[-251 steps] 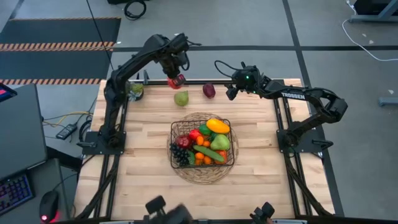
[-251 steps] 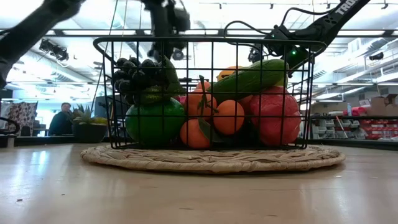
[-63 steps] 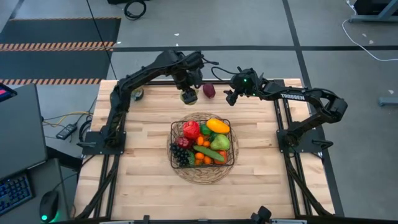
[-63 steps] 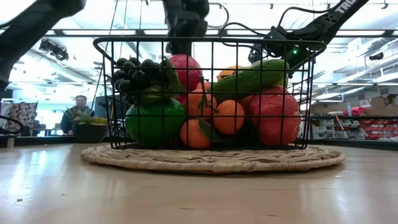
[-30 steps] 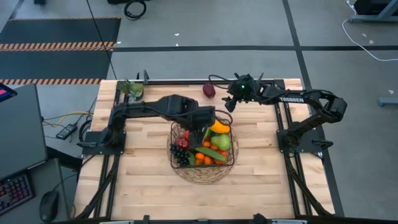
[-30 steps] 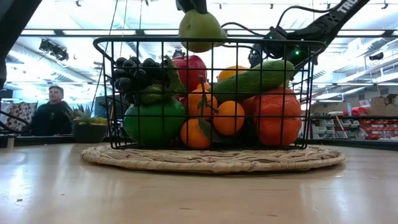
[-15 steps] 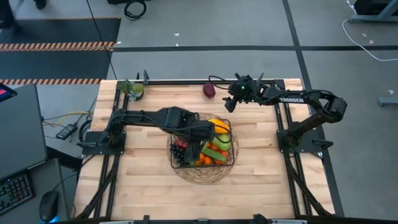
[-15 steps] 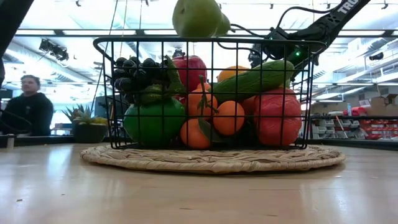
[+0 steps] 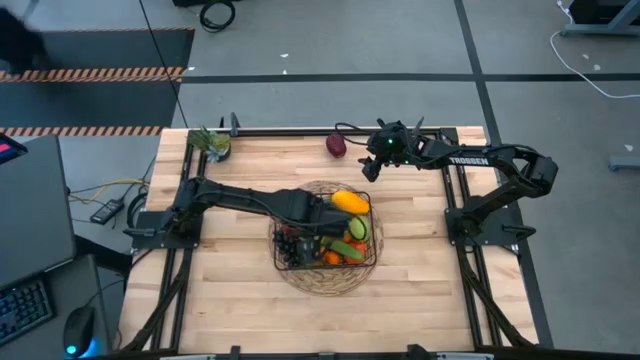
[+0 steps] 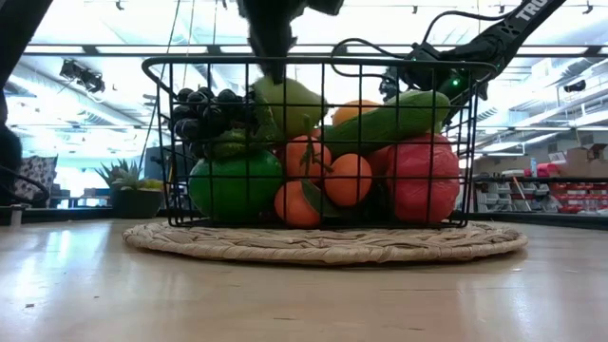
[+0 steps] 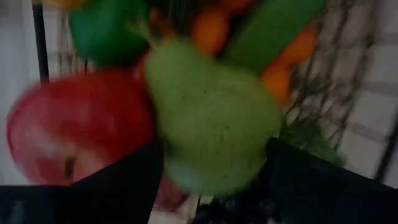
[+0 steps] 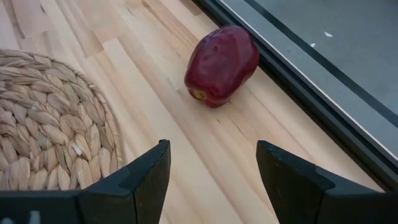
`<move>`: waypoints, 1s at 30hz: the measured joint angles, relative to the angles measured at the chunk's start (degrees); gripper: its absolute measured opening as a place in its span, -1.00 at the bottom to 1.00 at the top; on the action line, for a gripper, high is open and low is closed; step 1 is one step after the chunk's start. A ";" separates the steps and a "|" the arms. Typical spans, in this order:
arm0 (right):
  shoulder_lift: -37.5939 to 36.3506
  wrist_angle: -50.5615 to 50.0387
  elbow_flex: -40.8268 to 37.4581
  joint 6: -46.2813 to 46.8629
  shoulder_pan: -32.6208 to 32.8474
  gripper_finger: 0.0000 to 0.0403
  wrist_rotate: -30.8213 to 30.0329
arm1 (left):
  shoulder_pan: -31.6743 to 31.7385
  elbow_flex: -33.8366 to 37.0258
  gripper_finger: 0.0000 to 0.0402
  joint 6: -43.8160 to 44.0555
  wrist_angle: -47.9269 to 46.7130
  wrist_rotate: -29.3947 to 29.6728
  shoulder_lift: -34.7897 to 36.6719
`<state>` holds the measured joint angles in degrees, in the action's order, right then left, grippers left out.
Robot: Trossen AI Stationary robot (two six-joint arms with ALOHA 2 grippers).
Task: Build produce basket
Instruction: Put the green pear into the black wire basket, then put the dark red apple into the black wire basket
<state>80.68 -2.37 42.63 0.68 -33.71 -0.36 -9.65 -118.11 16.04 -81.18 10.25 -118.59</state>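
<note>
The left jaws [image 11: 211, 180] stand apart on either side of a green pear [image 11: 211, 118] over the basket [image 9: 285, 262]; whether they grip it, I cannot tell. The right jaws [image 12: 211, 168] are apart and empty near the table's far edge. One pale wooden table [image 9: 230, 290] stands on a grey floor; the low view shows a bright workshop with shelves behind. One round woven mat [image 10: 323, 242] carries the one black wire basket, piled with produce [image 10: 342, 171]. One dark red plum [image 12: 221, 65] lies alone on the table near the right jaws. One small potted plant [image 9: 211, 142] sits at the far left corner. The left arm hides much of the basket from above.
</note>
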 joint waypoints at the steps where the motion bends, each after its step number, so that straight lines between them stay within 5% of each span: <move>1: 0.00 0.05 0.00 -0.10 0.00 0.20 0.02 | 0.00 0.34 0.45 0.35 -0.96 0.51 -0.02; 16: 0.00 -0.05 0.00 2.35 4.03 0.20 1.53 | -0.77 -15.09 0.57 0.02 -0.02 3.46 0.20; 23: -0.22 -0.12 0.00 2.58 5.16 0.20 1.49 | 1.65 -14.59 0.57 -7.08 -2.47 29.82 7.38; 30: -0.78 3.96 0.11 0.82 2.80 0.20 1.03 | 12.40 -14.51 0.49 -12.84 -1.03 29.87 13.67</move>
<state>79.90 1.59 42.74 1.50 -30.91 0.67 2.75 -132.62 3.21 -82.21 40.12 -104.92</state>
